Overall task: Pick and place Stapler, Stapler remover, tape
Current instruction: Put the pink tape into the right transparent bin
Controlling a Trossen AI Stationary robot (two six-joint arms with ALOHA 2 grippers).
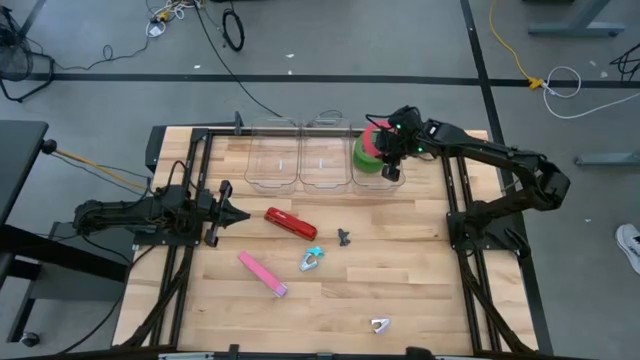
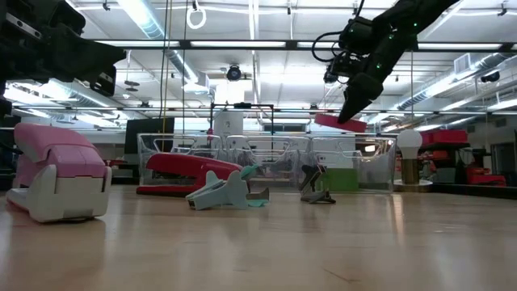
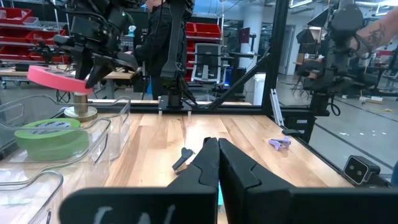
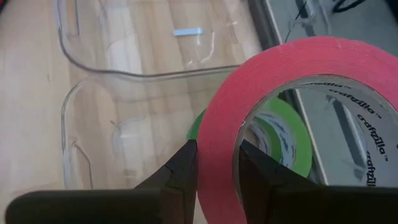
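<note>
- The right gripper (image 4: 214, 163) has its jaws pinched on the rim of the red tape (image 4: 298, 74), up in the air.
- The green tape (image 4: 292, 140) lies in a clear bin (image 4: 93, 112) right under those jaws.
- The left gripper (image 1: 238, 217) waits high over the tabletop (image 1: 420, 280), jaws closed on nothing.
- The red stapler (image 1: 290, 222) lies just past its jaws.

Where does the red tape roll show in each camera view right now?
High view: red tape roll upper centre-right, in the right pincer, above the green tape roll.
Low view: upper right, held over the clear bins.
Left wrist view: upper left.
Right wrist view: fills the right side.
Shared landmark: the green tape roll, directly beneath it.
</note>
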